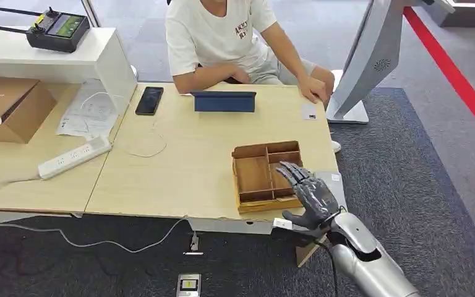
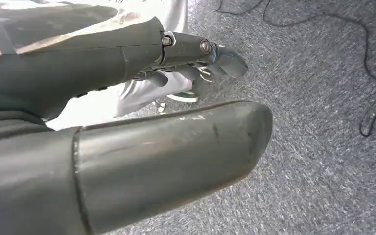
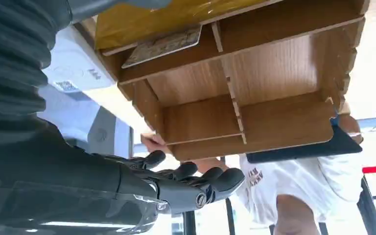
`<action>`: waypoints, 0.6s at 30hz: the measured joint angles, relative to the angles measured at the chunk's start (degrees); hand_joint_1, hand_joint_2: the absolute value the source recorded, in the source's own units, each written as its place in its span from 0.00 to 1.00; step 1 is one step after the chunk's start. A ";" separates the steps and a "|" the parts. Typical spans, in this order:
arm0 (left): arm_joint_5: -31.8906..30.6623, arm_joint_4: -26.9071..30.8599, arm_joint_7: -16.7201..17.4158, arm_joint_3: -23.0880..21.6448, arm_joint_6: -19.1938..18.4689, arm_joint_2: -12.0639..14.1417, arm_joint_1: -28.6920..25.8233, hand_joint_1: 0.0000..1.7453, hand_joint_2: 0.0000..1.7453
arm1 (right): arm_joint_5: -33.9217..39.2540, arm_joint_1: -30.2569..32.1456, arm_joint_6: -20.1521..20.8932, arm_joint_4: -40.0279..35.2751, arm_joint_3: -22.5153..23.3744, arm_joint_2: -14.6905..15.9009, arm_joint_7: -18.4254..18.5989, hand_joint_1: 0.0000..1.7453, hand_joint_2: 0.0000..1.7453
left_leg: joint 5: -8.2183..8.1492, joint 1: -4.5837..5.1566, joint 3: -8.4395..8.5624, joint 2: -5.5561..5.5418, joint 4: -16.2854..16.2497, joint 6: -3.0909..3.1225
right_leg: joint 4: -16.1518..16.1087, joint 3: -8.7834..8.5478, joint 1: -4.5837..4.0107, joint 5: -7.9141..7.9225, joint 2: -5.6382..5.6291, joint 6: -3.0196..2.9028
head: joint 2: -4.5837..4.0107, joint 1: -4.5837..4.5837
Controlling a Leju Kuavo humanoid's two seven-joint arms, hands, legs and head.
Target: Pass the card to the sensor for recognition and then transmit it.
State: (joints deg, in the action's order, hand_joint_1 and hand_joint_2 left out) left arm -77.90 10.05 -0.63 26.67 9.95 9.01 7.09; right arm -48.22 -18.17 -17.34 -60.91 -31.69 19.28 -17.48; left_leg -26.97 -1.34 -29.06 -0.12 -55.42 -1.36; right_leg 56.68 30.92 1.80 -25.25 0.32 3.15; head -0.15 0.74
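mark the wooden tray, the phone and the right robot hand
wooden tray (image 1: 253, 176), head view, floor of its big compartment
phone (image 1: 149, 100), head view, middle of the dark screen
right robot hand (image 1: 309, 190), head view, back of the hand over the tray's near right corner

Around the one wooden tray (image 1: 245, 204), which is split into five compartments, the table (image 1: 179, 173) carries one black phone (image 1: 149, 100), one blue tablet case (image 1: 223, 101), one white power strip (image 1: 74, 157) and one cardboard box (image 1: 6, 108) well to its left. One card (image 3: 162, 45) lies in the tray. One remote controller (image 1: 55, 29) sits on the white shelf (image 1: 99, 52) beyond it. One person (image 1: 222, 37) sits across from the tray.
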 joint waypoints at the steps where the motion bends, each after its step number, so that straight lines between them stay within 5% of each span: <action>1: 0.00 0.00 0.02 0.00 0.02 0.07 0.00 0.00 0.00 | -0.85 -0.04 -1.09 0.37 -0.22 0.00 0.15 0.00 1.00 | 0.00 0.00 0.00 0.01 0.00 0.00 | 0.00 0.00 0.00 0.00 0.00 0.00 | 0.00 0.00; 7: 0.00 0.00 -0.02 0.00 0.20 0.09 0.01 0.00 0.00 | -3.79 -0.11 -5.23 2.44 -1.42 -0.11 0.39 0.00 1.00 | 0.00 0.00 0.00 0.00 0.00 0.00 | 0.00 0.00 0.00 0.00 0.00 0.00 | 0.00 0.00; 18: 0.00 0.00 -0.18 -0.35 0.20 0.11 0.01 0.00 0.00 | -3.97 -0.15 -6.53 4.89 -2.29 -0.09 -0.07 0.00 1.00 | 0.00 0.00 0.01 0.01 0.00 0.00 | 0.00 0.01 0.00 0.00 0.00 0.00 | 0.00 0.00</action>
State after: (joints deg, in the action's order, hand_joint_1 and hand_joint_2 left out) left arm -77.90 10.05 -0.81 26.32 10.14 9.11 7.10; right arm -52.19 -18.32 -23.87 -56.02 -33.99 19.19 -17.55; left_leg -26.97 -1.34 -29.05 -0.11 -55.42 -1.36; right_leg 56.68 30.93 1.80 -25.25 0.32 3.15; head -0.15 0.74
